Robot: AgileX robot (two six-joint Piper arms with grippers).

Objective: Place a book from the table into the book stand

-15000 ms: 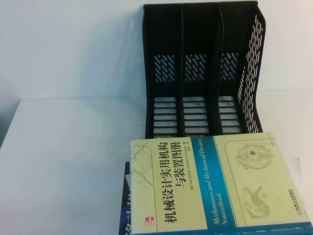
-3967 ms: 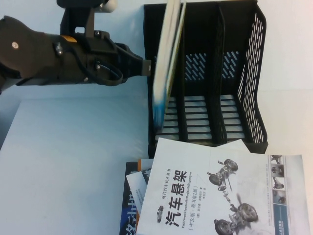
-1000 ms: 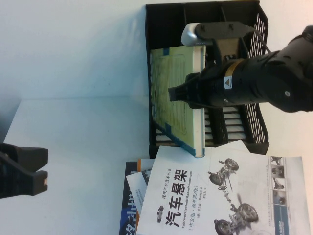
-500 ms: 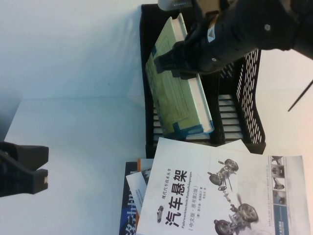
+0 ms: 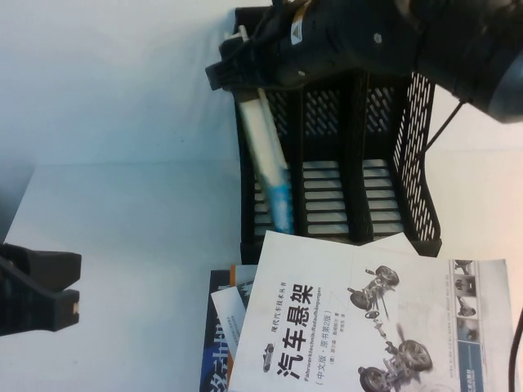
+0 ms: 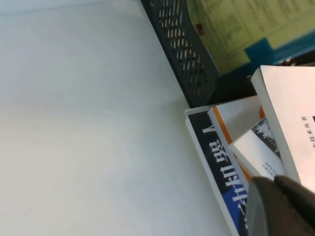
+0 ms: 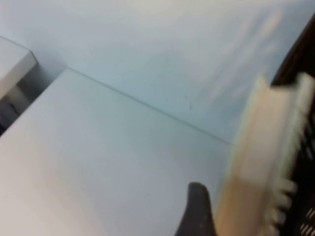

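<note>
The pale yellow-green book (image 5: 268, 167) stands on edge in the leftmost slot of the black book stand (image 5: 418, 147), its top leaning toward the stand's left wall. My right gripper (image 5: 233, 72) reaches across the top of the stand and is opening at the book's upper end. In the right wrist view one dark finger (image 7: 197, 211) lies against the book's cream page edge (image 7: 258, 157); the other finger is hidden. My left gripper (image 5: 49, 290) is shut and empty at the table's (image 5: 131, 229) near left. The book's cover (image 6: 236, 29) shows behind the stand's wall (image 6: 189, 59).
A white book with car-part drawings (image 5: 368, 318) lies in front of the stand on a loose stack of other books (image 5: 225, 327), which also shows in the left wrist view (image 6: 231, 147). The right arm's bulk (image 5: 425, 41) hangs over the stand's top.
The right gripper has swung left and up with the book. The book has turned from leaning face-out to standing edge-on in the left slot. The left gripper has moved up and sideways.
</note>
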